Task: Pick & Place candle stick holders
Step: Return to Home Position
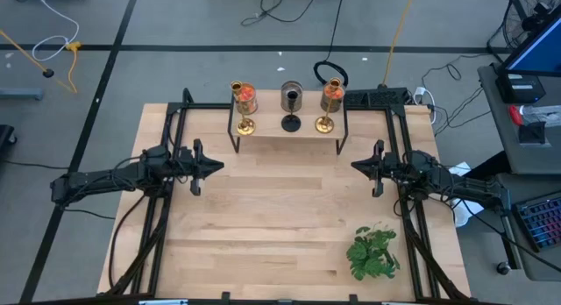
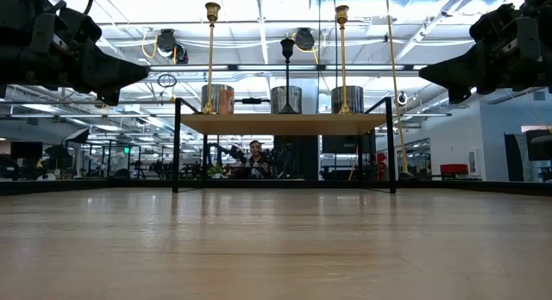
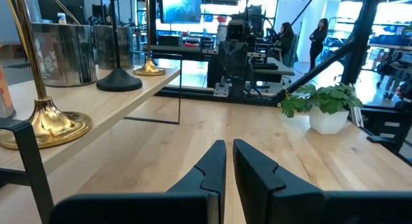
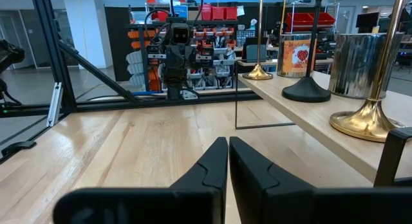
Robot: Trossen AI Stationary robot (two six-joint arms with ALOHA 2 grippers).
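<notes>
The placing looks finished. The three candle stick holders stand upright in a row along the front edge of the small raised wooden shelf [image 1: 289, 140], which sits on black metal legs at the far side of the light wooden table [image 1: 263, 226]. The left shiny gold brass candle stick holder [image 1: 245, 125] has a round flared base. The black stemmed candle stick holder [image 1: 290, 123] is in the middle and the right shiny gold brass candle stick holder [image 1: 324, 124] is at the other end. Each has a shiny silver metal canister just behind it, and from above their bases look evenly spaced and in line. No holder is on the tabletop or in a gripper, so I judge that only the arms' retreat to rest is left, and that seems nearly complete. The left gripper [image 1: 216, 165] hangs over the table's left side. Its fingers are drawn together to a thin slit with nothing between them. The right gripper [image 1: 356, 167] hangs over the right side in the same state, also empty, and the two point at each other across the bare middle of the table. In the low view both are raised clear of the tabletop. The holders are well apart from both grippers, further toward the table's far edge. The left gold one is the closest to the left gripper and the right gold one to the right gripper. A leafy green potted plant [image 1: 372, 252] sits near the right front corner, away from the shelf.
</notes>
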